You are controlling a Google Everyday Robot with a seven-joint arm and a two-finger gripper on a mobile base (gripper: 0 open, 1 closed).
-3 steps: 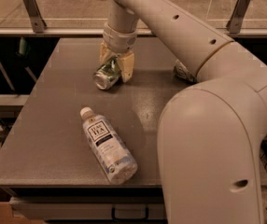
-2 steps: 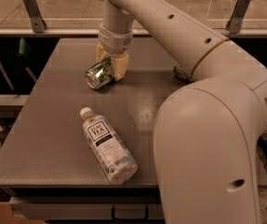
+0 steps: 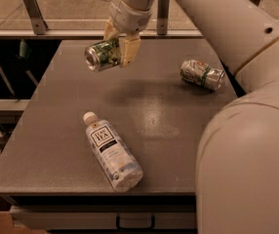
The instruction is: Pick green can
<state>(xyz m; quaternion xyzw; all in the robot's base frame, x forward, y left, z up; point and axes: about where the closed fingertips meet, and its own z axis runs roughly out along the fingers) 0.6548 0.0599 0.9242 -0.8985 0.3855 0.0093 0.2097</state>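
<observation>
The green can [image 3: 100, 55], dark green mottled print with white patches and a silver end facing left, hangs on its side in the air above the back of the grey table [image 3: 56, 130]. My gripper [image 3: 118, 47] is shut on it, with the tan fingers [image 3: 129, 50] clamped across the can's body. The can is clear of the table surface.
A silver-white can with green stripe and red marks [image 3: 202, 74] lies on its side at the right of the table. A clear plastic tea bottle with white cap [image 3: 111, 151] lies near the front edge. My large white arm [image 3: 247, 145] fills the right side. A rail runs behind the table.
The gripper has lifted the green can off the table; it lay on the surface before and now hangs above it.
</observation>
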